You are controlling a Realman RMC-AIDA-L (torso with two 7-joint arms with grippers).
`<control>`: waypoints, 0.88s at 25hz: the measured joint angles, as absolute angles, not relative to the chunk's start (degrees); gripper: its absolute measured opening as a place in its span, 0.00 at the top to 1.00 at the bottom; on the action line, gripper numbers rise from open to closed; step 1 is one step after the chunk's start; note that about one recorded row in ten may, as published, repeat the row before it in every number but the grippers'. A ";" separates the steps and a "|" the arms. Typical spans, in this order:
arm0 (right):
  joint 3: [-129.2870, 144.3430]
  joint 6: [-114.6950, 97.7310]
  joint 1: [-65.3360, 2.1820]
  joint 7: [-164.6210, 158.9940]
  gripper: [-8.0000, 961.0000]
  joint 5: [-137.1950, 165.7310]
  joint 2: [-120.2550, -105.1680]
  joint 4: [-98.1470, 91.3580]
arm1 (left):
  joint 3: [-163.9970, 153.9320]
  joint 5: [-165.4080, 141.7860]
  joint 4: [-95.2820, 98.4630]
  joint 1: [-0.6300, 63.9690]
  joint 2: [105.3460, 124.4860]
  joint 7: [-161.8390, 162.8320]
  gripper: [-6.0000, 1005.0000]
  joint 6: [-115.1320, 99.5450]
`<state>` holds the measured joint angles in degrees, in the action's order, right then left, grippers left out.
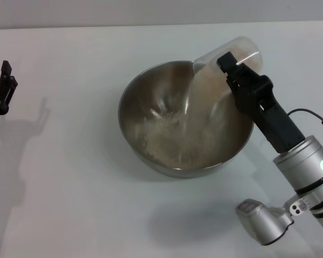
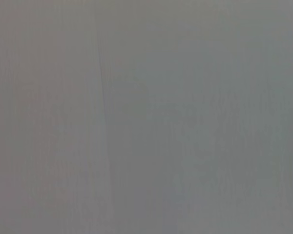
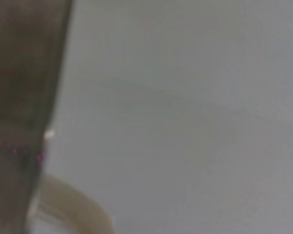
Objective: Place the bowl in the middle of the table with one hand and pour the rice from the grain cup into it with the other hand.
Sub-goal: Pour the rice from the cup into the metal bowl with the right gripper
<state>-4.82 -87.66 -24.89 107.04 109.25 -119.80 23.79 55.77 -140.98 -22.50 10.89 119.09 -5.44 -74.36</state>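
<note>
The steel bowl [image 1: 151,113] stands in the middle of the white table [image 1: 70,188]. My right gripper [image 1: 234,67] is shut on the clear grain cup [image 1: 226,54] and holds it tipped over the bowl's right rim. A stream of rice [image 1: 194,102] falls from the cup's mouth into the bowl. A heap of rice [image 1: 167,134] lies on the bowl's floor. My left gripper [image 1: 2,88] is at the table's far left edge, away from the bowl, empty. In the right wrist view a pale curved rim [image 3: 73,204] shows at one edge beside a dark blurred shape.
The left wrist view shows only bare grey surface. Shadows of the arms fall on the table at the left and below the bowl.
</note>
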 joint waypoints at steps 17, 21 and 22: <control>-4.66 -83.73 -26.24 126.11 0.99 109.24 -119.80 26.98 | 55.72 -140.98 -22.78 10.75 119.09 -5.30 0.18 -74.39; -4.60 -83.30 -26.26 130.84 0.99 109.61 -119.80 27.75 | 55.91 -140.98 -22.93 10.40 119.08 -4.84 0.18 -74.56; -4.57 -83.27 -26.19 131.20 0.99 109.96 -119.80 27.82 | 55.92 -140.98 -22.96 10.38 119.06 -4.77 0.18 -74.61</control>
